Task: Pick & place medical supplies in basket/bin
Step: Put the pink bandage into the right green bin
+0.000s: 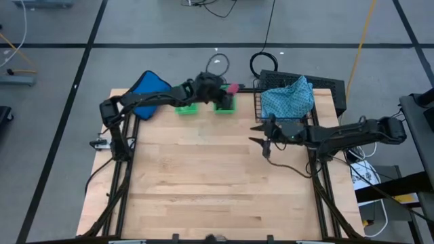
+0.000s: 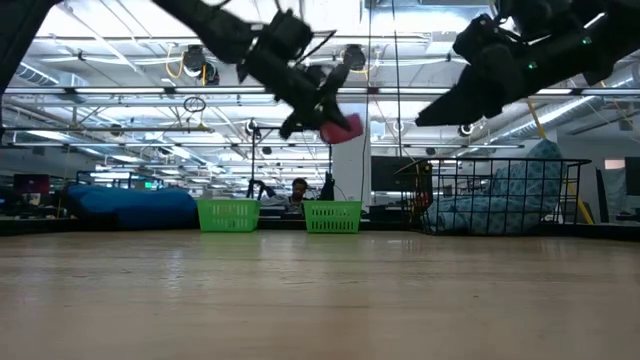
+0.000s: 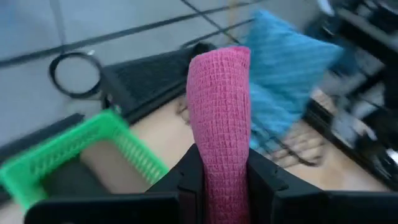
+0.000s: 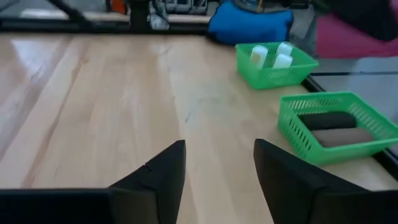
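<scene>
1. the black wire basket sits at the surface's far right edge, holding the blue-green cloth.
2. right gripper hovers beside it, jaws part open and empty.
3. left gripper jaws clamp the pink roll, raised above the green bins.

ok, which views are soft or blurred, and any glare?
Left wrist view: pink roll in the left gripper fairly sharp, green bin and patterned cloth behind smeared. Low view: ceiling lights blown out, arms backlit dark. Right wrist view: sheen on the table. High view: even, no glare.
</scene>
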Motion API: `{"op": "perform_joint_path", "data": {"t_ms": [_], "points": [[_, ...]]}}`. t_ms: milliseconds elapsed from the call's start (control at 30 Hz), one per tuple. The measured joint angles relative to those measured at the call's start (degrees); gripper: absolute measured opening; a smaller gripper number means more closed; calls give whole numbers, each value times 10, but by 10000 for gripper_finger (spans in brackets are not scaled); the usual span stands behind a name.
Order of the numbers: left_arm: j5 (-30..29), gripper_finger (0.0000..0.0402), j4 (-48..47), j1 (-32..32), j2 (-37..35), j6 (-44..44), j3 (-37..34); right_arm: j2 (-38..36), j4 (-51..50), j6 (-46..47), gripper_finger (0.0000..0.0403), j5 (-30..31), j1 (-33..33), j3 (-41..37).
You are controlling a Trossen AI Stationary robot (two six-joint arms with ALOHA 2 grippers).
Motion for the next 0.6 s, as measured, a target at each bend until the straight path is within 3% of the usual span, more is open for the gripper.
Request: {"op": "perform_joint_path", "data": {"t_ms": [267,600], "points": [[-69,67,166,32,8,-167,-110,-10,17,-18,162,1,-1,-19],[-114,114,263,18,71,-232,-117,-10,29,-25,160,1,-1,-19]]}}
